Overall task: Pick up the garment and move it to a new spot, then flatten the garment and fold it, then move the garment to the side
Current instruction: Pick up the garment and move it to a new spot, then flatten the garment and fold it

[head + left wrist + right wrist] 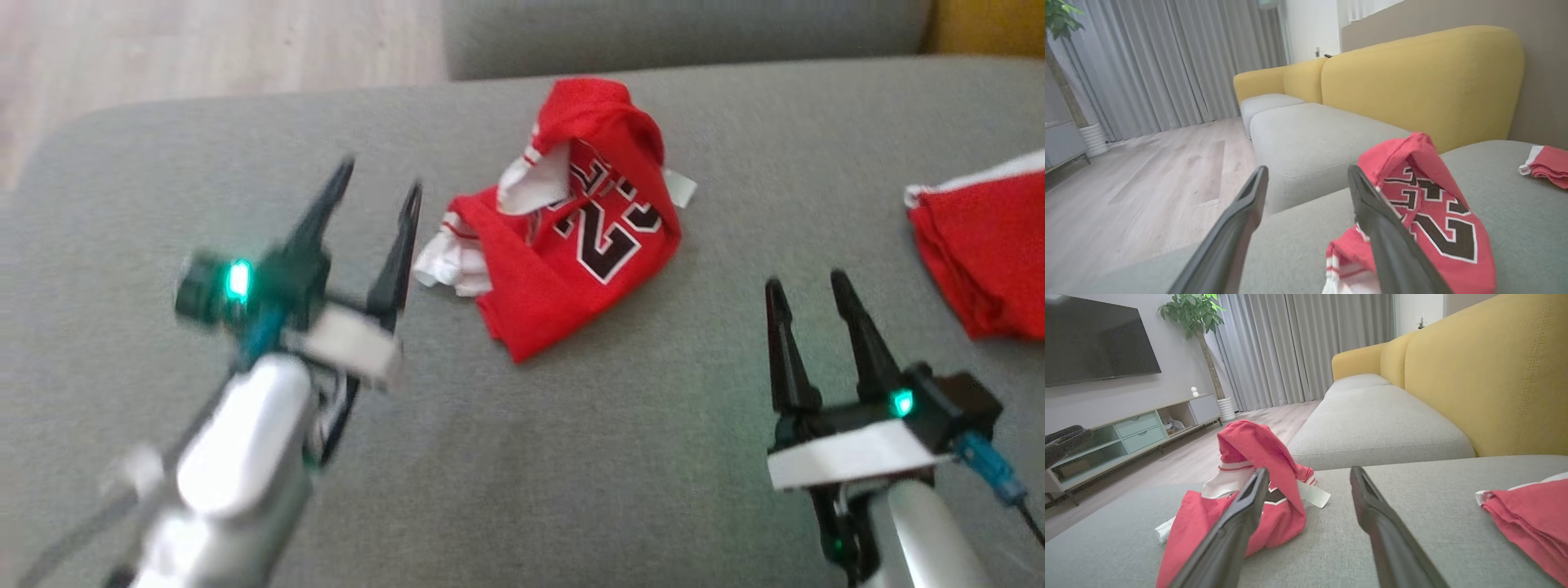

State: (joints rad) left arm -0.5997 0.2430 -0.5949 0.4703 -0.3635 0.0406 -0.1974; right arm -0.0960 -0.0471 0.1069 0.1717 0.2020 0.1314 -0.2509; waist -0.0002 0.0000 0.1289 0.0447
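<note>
The garment (571,237) is a red jersey with white trim and black numbers, lying crumpled in a heap on the grey sofa cushion (522,457). It rises as a peaked bundle in the left wrist view (1429,212) and the right wrist view (1249,486). My left gripper (381,178) hovers just left of the heap, open, with nothing between its fingers. Nearer me on the right, my right gripper (804,286) stands open and empty, a short way from the jersey.
A second red cloth with a white edge (984,245) lies at the cushion's right side. The sofa's yellow backrest (1486,375) rises behind. Wooden floor (1135,179), a TV cabinet (1126,433) and a potted plant (1196,314) lie beyond the cushion's left edge.
</note>
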